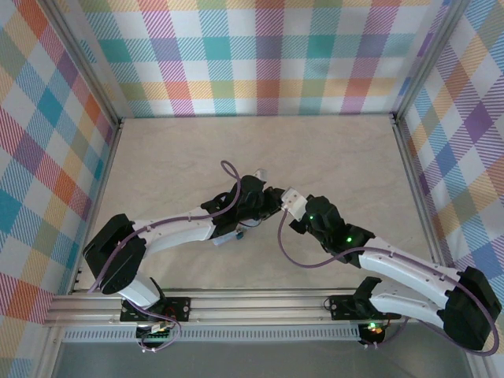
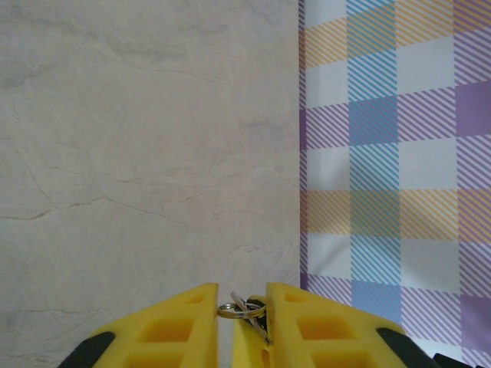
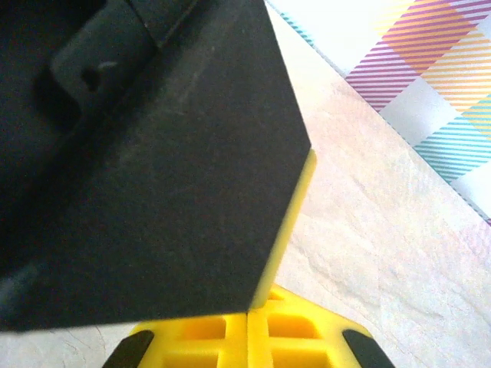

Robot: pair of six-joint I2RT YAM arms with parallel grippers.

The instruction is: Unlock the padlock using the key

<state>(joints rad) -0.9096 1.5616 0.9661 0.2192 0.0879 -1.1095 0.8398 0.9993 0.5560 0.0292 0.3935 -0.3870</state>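
Note:
In the left wrist view my left gripper (image 2: 242, 295) is closing on the key (image 2: 258, 317), a thin dark metal sliver pinched against the right yellow finger (image 2: 322, 326). Its silver ring (image 2: 230, 310) spans the gap between the tips. From above, the left gripper (image 1: 270, 198) and right gripper (image 1: 288, 200) meet tip to tip at mid-table. In the right wrist view the right gripper (image 3: 249, 314) has its yellow fingers (image 3: 303, 333) pressed together, with nothing visible between them. The left gripper's black body (image 3: 138, 153) looms directly in front. The padlock is hidden.
A light-blue tin (image 1: 229, 236) peeks out beneath the left forearm. Plaid walls (image 1: 268, 55) enclose the marble-patterned table (image 1: 173, 165) on three sides. A metal rail (image 1: 252, 303) runs along the near edge by the arm bases. Purple cables (image 1: 287, 248) loop near both wrists.

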